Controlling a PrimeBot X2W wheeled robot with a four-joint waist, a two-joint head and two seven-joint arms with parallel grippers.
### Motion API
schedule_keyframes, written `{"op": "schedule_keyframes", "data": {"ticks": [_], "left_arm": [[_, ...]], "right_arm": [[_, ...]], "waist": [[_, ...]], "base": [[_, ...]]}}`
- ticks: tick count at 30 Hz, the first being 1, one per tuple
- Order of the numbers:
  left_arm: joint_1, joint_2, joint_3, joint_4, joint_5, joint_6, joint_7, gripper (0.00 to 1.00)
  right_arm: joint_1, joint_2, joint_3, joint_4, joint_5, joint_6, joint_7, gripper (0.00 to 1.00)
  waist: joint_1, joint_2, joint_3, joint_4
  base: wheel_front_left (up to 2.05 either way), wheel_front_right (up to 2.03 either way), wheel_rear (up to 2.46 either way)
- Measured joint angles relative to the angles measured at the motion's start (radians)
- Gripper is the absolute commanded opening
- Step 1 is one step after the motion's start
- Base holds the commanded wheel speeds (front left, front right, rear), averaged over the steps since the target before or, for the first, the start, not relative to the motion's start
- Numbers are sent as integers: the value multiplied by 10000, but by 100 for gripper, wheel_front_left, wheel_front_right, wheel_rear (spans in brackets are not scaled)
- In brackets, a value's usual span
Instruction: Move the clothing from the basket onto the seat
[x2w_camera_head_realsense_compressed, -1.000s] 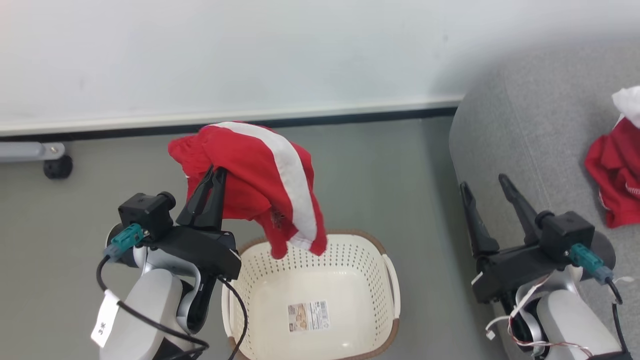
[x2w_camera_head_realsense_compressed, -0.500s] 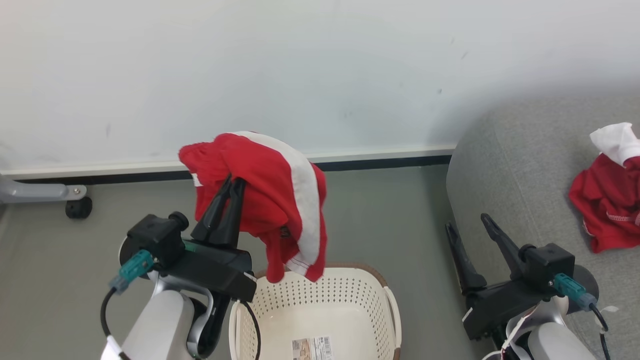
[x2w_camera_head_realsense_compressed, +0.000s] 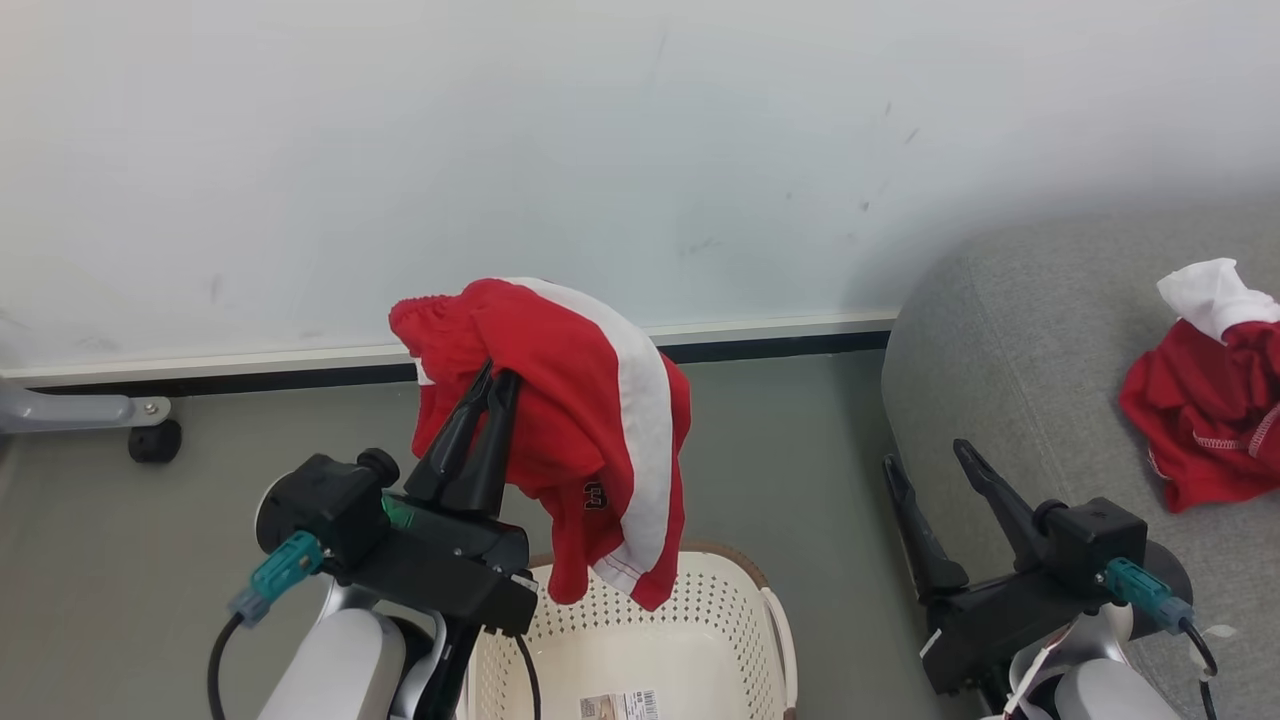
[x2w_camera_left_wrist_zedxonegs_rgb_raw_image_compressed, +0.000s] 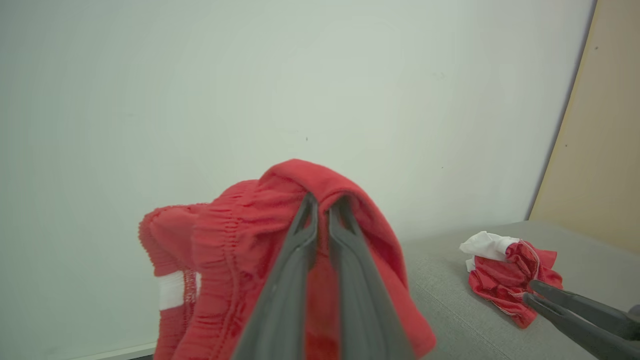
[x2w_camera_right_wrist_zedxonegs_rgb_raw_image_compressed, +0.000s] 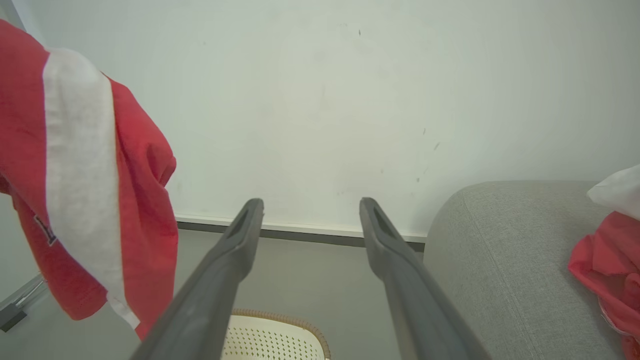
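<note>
At right, large grey seat (x2w_camera_head_realsense_compressed: 1000, 330) bearing a crumpled red-and-white heap (x2w_camera_head_realsense_compressed: 1195, 430). Near centre, cream basket (x2w_camera_head_realsense_compressed: 720, 600), apparently empty. Held clear above its rim, red white-striped garment (x2w_camera_head_realsense_compressed: 590, 400), clamped in left hand (x2w_camera_head_realsense_compressed: 500, 372) for carrying right. Right hand (x2w_camera_head_realsense_compressed: 924, 452) spread apart, idle beside seat.

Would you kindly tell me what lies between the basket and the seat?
Just bare grey floor separates the basket from the seat, as the head view shows.
</note>
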Motion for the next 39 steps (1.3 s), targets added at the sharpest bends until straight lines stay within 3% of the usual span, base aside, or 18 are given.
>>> {"op": "schedule_keyframes", "data": {"ticks": [7,18,23,39], "left_arm": [[27,50,-17,-445,-2,75,259,0],[87,48,-132,-752,-15,163,623,0],[86,42,-173,-802,-19,165,784,0],[82,-111,-554,-1080,-107,161,1057,0]], "right_arm": [[-40,107,274,-311,4,52,115,100],[-668,1041,1902,-894,-4,920,291,100],[-1083,1264,2652,-882,-6,1114,430,100],[-2914,1440,3818,1191,309,1327,623,100]], "waist": [[0,0,30,-22],[0,0,76,29],[0,1,103,74],[0,1,189,300]], "base": [[0,0,0],[0,0,0],[0,0,0],[0,0,0]]}}
